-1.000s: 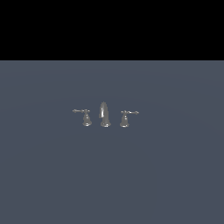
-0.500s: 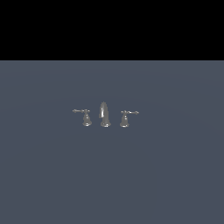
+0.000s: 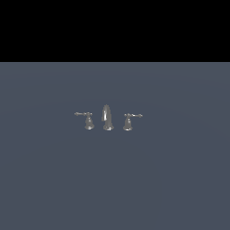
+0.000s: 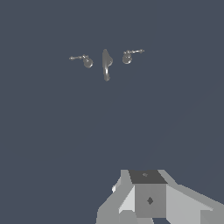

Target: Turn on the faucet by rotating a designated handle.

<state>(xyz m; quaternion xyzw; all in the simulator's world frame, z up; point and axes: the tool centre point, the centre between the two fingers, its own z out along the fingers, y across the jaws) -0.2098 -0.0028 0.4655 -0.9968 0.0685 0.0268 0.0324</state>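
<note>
The faucet is a small grey metal set standing on the dark floor in the middle of the exterior view. Its arched spout [image 3: 107, 117] stands between two lever handles. The handle [image 3: 86, 118] with its thin arm pointing to the exterior view's left is beside the spout; its mirror twin [image 3: 130, 119] points right. The wrist view shows the handle [image 4: 83, 59], the spout [image 4: 106, 64] and the twin [image 4: 130, 55] far ahead. My gripper [image 4: 146, 176] shows only in the wrist view, as one block with no gap between the fingers, empty and well away from the faucet. The arm is not in the exterior view.
A flat dark grey-blue floor [image 3: 115, 179] spreads around the faucet on all sides, with black background above it. No other objects show.
</note>
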